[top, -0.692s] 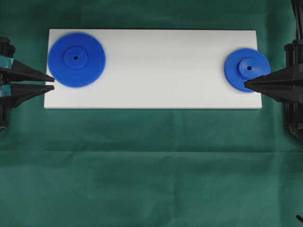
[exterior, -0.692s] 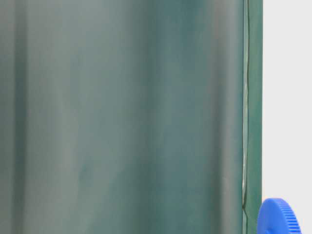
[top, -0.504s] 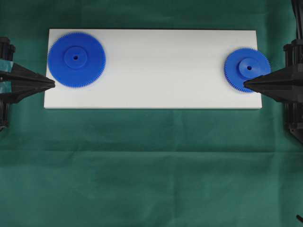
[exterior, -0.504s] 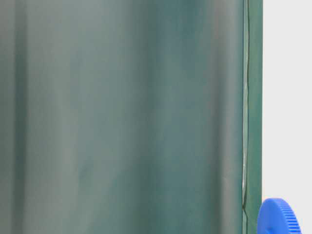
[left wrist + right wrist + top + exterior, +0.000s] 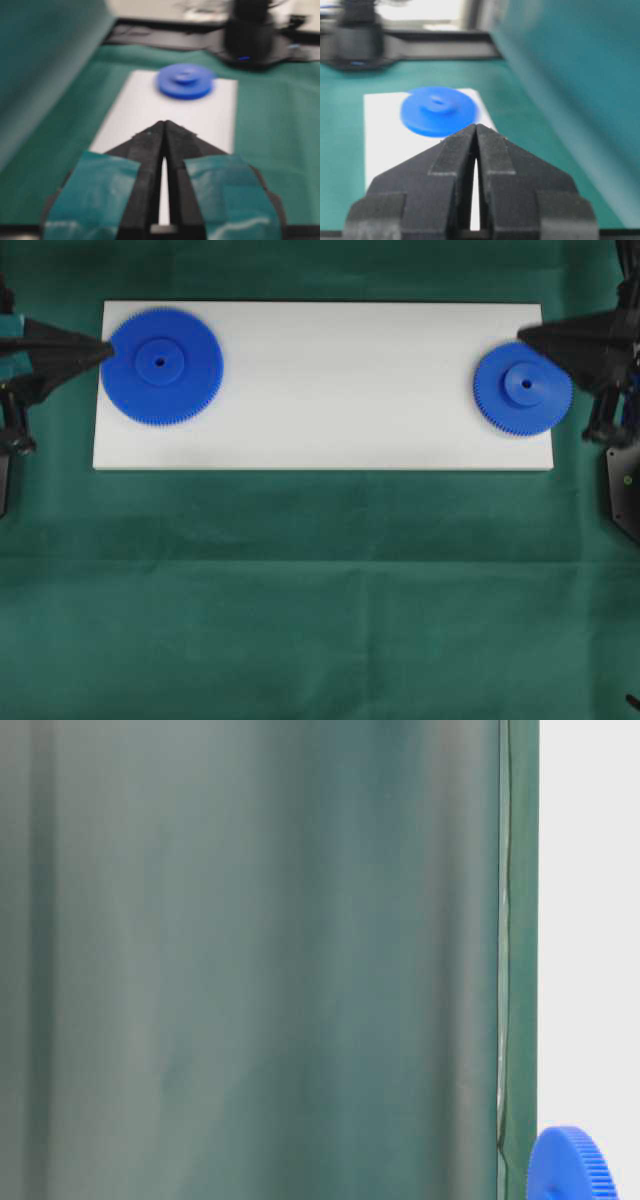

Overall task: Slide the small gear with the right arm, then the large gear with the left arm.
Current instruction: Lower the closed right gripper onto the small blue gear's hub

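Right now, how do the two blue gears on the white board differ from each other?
The large gear is clearly wider than the small gear. The large gear sits at the white board's left end, near the left gripper; the small gear sits at its right end, near the right gripper. Both are blue, toothed and lie flat.

A dark green cloth covers the whole tabletop, faintly creased in long folds. On it lies a flat white rectangular board, its long side running across the table. Behind the table a green fabric curtain hangs as a backdrop, softly lit, with broad vertical shading; the same curtain rises along one side in both wrist views. At the far ends of the table the room is blurred: a pale bright band of light and a dark strip beneath it.
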Controlling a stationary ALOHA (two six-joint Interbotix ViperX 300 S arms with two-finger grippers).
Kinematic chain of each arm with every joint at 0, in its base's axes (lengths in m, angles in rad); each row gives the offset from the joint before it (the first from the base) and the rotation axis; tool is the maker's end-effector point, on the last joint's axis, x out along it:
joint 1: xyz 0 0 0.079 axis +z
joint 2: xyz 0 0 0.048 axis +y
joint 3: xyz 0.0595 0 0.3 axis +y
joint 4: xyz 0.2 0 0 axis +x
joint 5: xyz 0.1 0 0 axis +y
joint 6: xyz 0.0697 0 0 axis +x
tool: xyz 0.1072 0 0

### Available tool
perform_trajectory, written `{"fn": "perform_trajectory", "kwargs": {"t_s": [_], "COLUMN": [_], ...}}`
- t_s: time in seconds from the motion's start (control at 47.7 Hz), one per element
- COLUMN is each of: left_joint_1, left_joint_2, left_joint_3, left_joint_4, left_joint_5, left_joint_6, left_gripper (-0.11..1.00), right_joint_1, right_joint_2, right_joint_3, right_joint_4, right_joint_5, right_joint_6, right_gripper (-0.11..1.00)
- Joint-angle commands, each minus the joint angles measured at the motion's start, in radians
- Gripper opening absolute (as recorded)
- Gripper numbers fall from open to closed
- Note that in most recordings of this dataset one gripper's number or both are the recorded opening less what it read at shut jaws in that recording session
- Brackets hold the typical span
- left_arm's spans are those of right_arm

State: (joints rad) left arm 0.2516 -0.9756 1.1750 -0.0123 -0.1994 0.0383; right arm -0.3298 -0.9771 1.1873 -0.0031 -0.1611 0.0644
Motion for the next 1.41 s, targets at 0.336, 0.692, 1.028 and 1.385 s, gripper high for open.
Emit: {"fn": "perform_trajectory", "kwargs": {"t_s": [0.336, 0.692, 1.028, 1.385], "left_joint_1": [0.051, 0.058, 0.058, 0.058], "left_joint_2": [0.035, 0.107, 0.115, 0.117], "left_joint_3": [-0.052, -0.098, -0.097, -0.094], "left_joint_4": [-0.003, -0.003, -0.003, -0.003], "left_joint_5": [0.150, 0.247, 0.249, 0.249], "left_joint_6": [-0.003, -0.003, -0.003, -0.003], "left_gripper": [0.00, 0.00, 0.00, 0.00], "right_joint_1": [-0.064, -0.101, -0.101, -0.118], "right_joint_2": [-0.023, 0.023, 0.057, 0.184], "right_joint_3": [-0.055, -0.054, -0.020, 0.020], "right_joint_4": [0.002, -0.115, -0.192, -0.261], "right_joint_5": [0.428, 0.669, 0.669, 0.630], "right_joint_6": [0.038, 0.207, 0.295, 0.403], "right_gripper": [0.50, 0.50, 0.50, 0.50]}}
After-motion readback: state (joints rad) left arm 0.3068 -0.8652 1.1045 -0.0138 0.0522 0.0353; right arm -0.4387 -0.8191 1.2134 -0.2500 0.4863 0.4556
